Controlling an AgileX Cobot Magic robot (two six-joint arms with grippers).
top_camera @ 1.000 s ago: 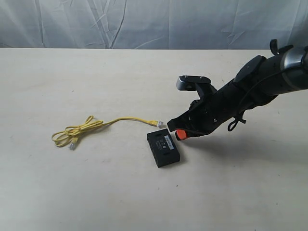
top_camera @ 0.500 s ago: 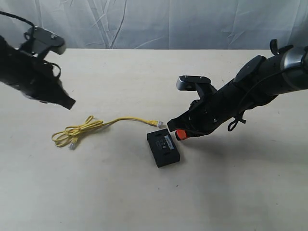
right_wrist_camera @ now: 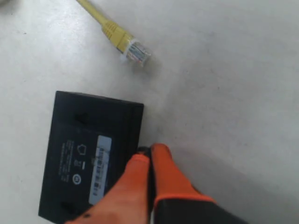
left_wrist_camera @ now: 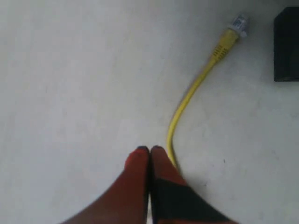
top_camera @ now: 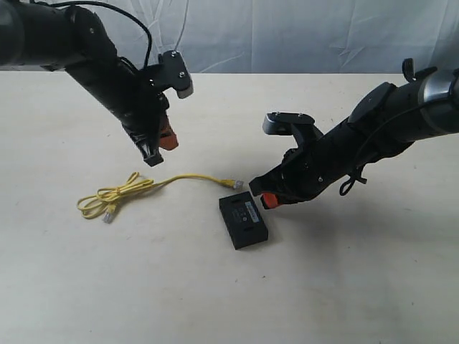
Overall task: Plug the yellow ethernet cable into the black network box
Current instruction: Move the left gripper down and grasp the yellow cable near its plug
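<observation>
The yellow ethernet cable [top_camera: 136, 188] lies on the table, bundled at the left, one clear plug [top_camera: 237, 184] pointing at the black network box [top_camera: 243, 220]. The cable [left_wrist_camera: 187, 100] and its plug [left_wrist_camera: 239, 22] show in the left wrist view, the plug [right_wrist_camera: 135, 52] also in the right wrist view above the box [right_wrist_camera: 88, 161]. My left gripper [top_camera: 154, 150] hangs shut and empty above the cable's middle; its tips [left_wrist_camera: 149, 150] are still well above the cord. My right gripper [top_camera: 264, 199] is shut, empty, at the box's right edge [right_wrist_camera: 148, 150].
A pale tabletop [top_camera: 344, 287] stretches all round, with a wrinkled grey cloth backdrop [top_camera: 287, 36] behind its far edge. The box's corner [left_wrist_camera: 286, 44] shows at the side of the left wrist view.
The left arm came into view from the far left and swung right and down over the cable. The right arm, the box and the cable stayed still.
</observation>
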